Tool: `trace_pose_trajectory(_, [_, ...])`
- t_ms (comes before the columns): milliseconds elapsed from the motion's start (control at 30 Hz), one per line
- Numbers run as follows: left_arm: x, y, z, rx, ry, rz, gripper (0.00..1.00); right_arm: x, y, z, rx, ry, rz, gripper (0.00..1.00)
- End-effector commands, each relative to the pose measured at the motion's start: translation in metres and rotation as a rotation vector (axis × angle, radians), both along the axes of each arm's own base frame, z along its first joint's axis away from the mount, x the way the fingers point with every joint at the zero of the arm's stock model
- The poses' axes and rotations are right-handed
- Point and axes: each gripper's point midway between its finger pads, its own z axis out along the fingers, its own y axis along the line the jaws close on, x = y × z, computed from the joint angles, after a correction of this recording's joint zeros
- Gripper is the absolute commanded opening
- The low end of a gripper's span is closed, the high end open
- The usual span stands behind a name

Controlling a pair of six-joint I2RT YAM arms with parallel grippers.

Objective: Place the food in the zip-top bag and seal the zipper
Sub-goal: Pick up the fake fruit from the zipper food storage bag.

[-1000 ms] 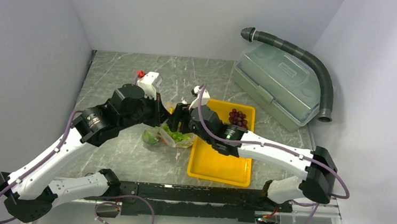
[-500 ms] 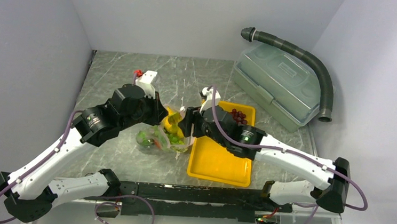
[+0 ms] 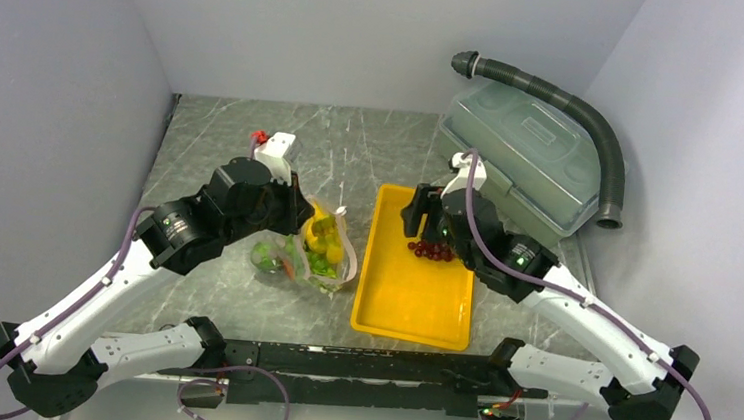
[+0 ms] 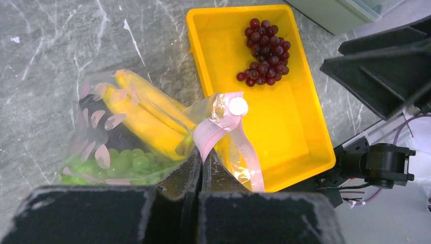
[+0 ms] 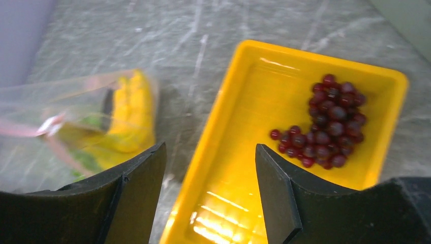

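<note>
The clear zip-top bag [image 3: 316, 254] lies on the table left of the yellow tray [image 3: 410, 313], holding yellow bananas [image 4: 142, 114] and green grapes [image 4: 127, 161]. My left gripper [image 4: 202, 161] is shut on the pink zipper [image 4: 219, 127] at the bag's mouth, holding it up; a white slider [image 4: 238, 106] sits on the strip. Dark red grapes [image 3: 432, 249] lie in the tray's far half. My right gripper [image 3: 415, 218] hovers open and empty above the tray's far left corner, with the grapes [image 5: 325, 122] ahead to its right and the bag [image 5: 76, 117] to its left.
A large grey-green lidded box [image 3: 522, 162] stands at the back right with a grey ribbed hose [image 3: 595, 127] curling round it. White walls close in the marble table on three sides. The tray [image 4: 284, 127] holds only the grapes.
My right gripper has drawn back from the bag's mouth and swung right over the tray, its jaws a little wider. The left gripper still holds the zipper.
</note>
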Motion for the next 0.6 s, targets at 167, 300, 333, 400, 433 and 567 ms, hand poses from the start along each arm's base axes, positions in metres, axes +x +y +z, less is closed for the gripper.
trace_pose_trajectory(167, [0.010,0.000,0.025,-0.037,-0.106,0.015,0.00,0.031,-0.057,-0.047,-0.143,0.098,-0.166,0.72])
trace_pose_trajectory(300, [0.010,0.002,0.024,-0.033,-0.113,0.017,0.00,0.052,-0.068,-0.072,-0.164,0.154,-0.221,0.72])
trace_pose_trajectory(333, [0.010,0.002,0.024,-0.033,-0.114,0.017,0.00,0.057,-0.071,-0.080,-0.177,0.174,-0.239,0.72])
trace_pose_trajectory(400, [0.008,0.002,0.023,-0.032,-0.113,0.012,0.00,0.067,-0.081,-0.093,-0.207,0.203,-0.289,0.73])
trace_pose_trajectory(433, [0.008,0.003,0.023,-0.030,-0.113,0.011,0.00,0.071,-0.086,-0.101,-0.222,0.221,-0.317,0.74])
trace_pose_trajectory(567, [0.006,0.007,0.021,-0.025,-0.117,0.012,0.00,0.082,-0.092,-0.129,-0.229,0.288,-0.347,0.77])
